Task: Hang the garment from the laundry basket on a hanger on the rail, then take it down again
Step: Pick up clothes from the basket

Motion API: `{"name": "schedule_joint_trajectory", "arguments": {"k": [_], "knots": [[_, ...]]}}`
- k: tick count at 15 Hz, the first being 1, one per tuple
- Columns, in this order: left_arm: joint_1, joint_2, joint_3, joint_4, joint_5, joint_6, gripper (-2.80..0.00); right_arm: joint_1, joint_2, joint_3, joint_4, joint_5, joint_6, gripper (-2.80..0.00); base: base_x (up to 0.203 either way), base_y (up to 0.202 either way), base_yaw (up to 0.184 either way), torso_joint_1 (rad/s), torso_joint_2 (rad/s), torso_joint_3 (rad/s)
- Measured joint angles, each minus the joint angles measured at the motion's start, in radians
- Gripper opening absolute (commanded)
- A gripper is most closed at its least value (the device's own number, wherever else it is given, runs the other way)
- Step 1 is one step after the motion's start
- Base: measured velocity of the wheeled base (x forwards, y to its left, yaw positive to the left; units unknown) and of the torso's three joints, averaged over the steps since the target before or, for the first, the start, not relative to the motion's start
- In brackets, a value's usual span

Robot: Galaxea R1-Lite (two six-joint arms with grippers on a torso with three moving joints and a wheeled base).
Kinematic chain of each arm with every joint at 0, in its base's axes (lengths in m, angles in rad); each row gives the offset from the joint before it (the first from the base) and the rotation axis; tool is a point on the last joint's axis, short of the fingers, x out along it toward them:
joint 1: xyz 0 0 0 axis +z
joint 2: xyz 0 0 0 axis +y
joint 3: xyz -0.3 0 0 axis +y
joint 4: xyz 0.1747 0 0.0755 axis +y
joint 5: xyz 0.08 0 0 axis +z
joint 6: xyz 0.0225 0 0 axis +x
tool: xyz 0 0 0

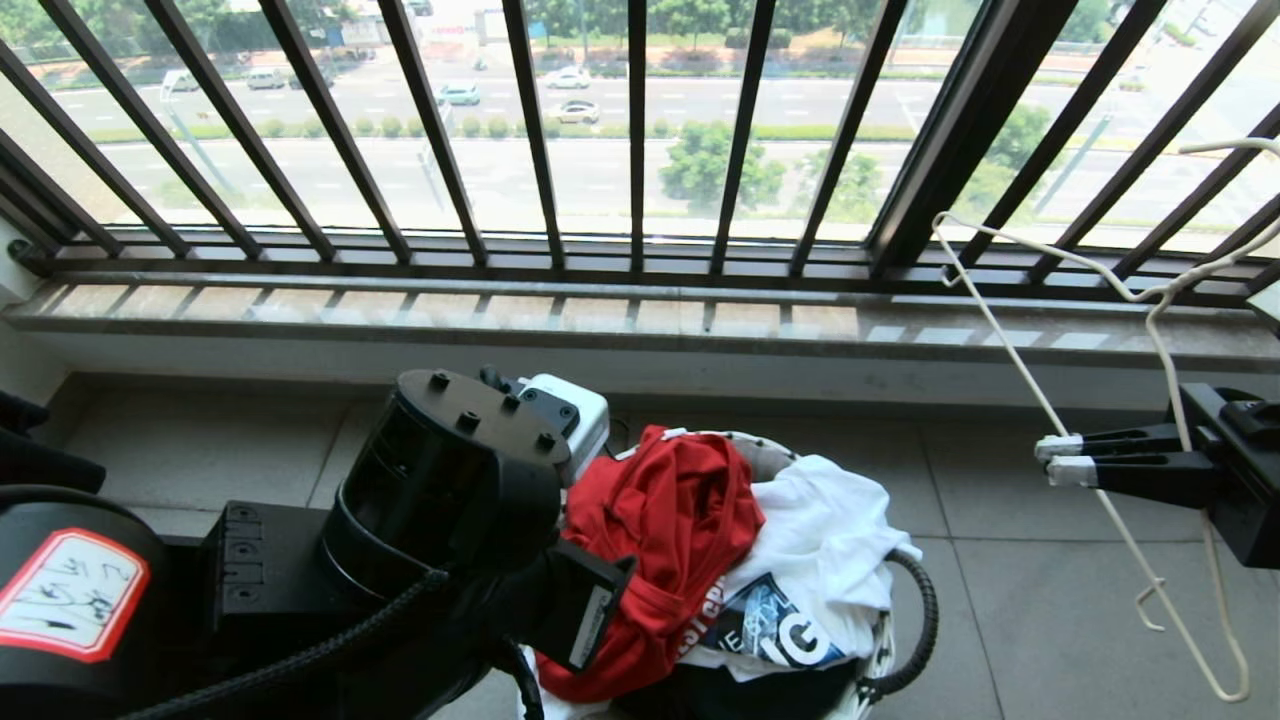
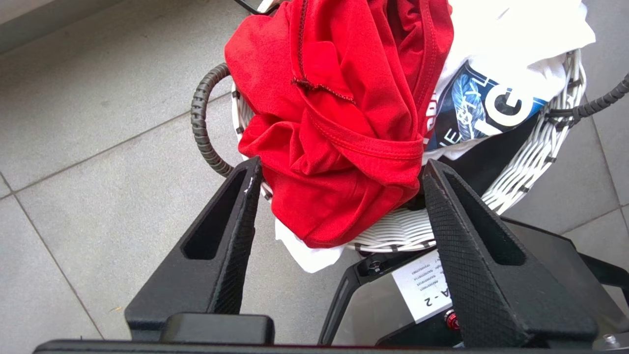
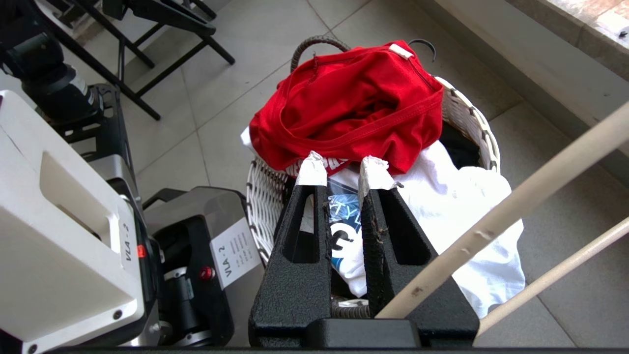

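The red garment (image 1: 660,520) lies bunched on top of the laundry basket (image 2: 530,157), with one fold hanging over the white rim. My left arm (image 1: 450,500) reaches over the basket. Its gripper (image 2: 344,162) is open, and the wide jaws stand on either side of that hanging fold (image 2: 344,98) without pinching it. At the right, my right gripper (image 1: 1060,460) is shut on the thin white wire hanger (image 1: 1000,340) and holds it in the air above the floor. In the right wrist view the gripper (image 3: 344,164) points at the basket (image 3: 265,196) and the hanger (image 3: 516,206) crosses beside it. The rail is out of view.
A white printed shirt (image 1: 830,540) and a black shirt (image 2: 481,162) lie under the red one. The dark barred window railing (image 1: 630,130) and stone sill (image 1: 640,320) stand behind the basket. My base (image 3: 64,236) sits close beside it, on grey floor tiles.
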Motion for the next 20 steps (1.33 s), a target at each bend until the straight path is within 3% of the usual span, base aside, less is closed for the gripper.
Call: {"name": "schedule_joint_trajectory", "arguments": {"k": [3,8,9,18,20], "knots": [[0.040,0.032,-0.101,0.101,0.001,-0.006,-2.80,0.000,0.007,0.000,0.000,0.000,-0.001,-2.80,0.000,0.000,0.000,0.000,0.00,0.000],[0.127,0.200,-0.197,0.123,-0.002,-0.072,-2.80,0.001,0.019,-0.001,-0.002,0.000,-0.002,-2.80,0.000,0.000,0.000,0.000,0.00,0.000],[0.139,0.232,-0.208,0.122,-0.002,-0.086,0.00,0.001,0.021,-0.002,-0.002,0.000,-0.002,-2.80,0.000,0.000,0.000,0.000,0.00,0.000],[0.202,0.403,-0.268,0.118,-0.003,-0.126,0.00,0.000,0.022,-0.001,-0.010,0.000,0.000,-2.80,0.000,0.000,0.000,0.000,0.00,0.000],[0.219,0.430,-0.293,0.117,-0.003,-0.160,0.00,0.000,0.022,-0.001,-0.010,0.000,0.000,-2.80,0.000,0.000,0.000,0.000,0.00,0.000]]}}
